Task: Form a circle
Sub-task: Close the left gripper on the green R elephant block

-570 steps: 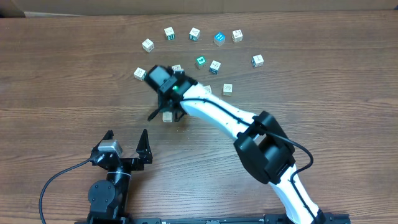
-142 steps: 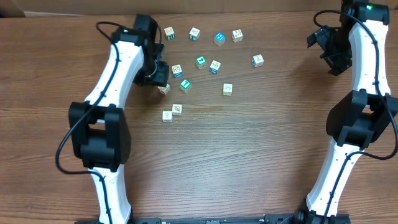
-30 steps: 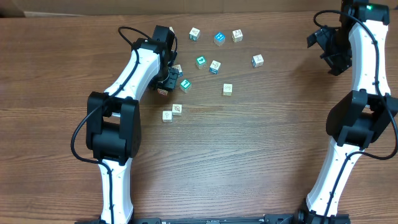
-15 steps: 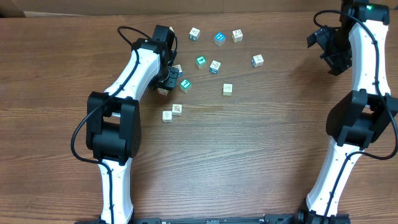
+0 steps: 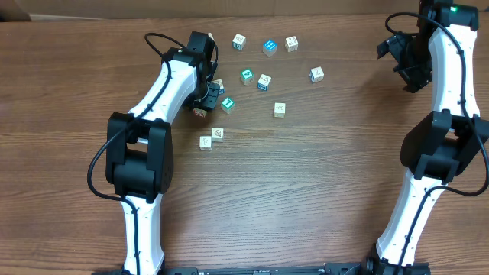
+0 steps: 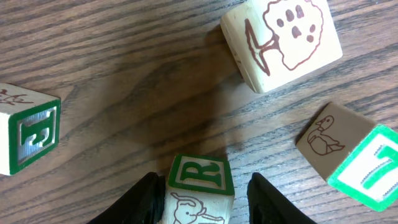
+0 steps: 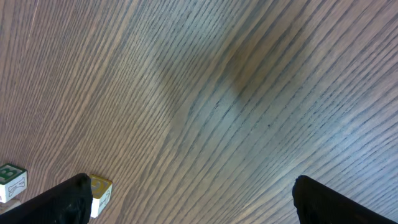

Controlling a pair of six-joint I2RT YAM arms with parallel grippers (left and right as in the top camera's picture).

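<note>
Left wrist | left hand (image 6: 202, 190) part open around R cube (image 6: 200, 175), tree cube (image 6: 283, 40) apart | right hand (image 7: 193, 199) released over table (image 7: 217, 93)

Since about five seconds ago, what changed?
The left hand moved right and is now part open around the R block. The open right hand and the other visible blocks stayed put.

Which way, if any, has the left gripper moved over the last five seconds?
Yes. The left gripper, part open around the R block, has shifted right, nearer the stationary teal block.
</note>
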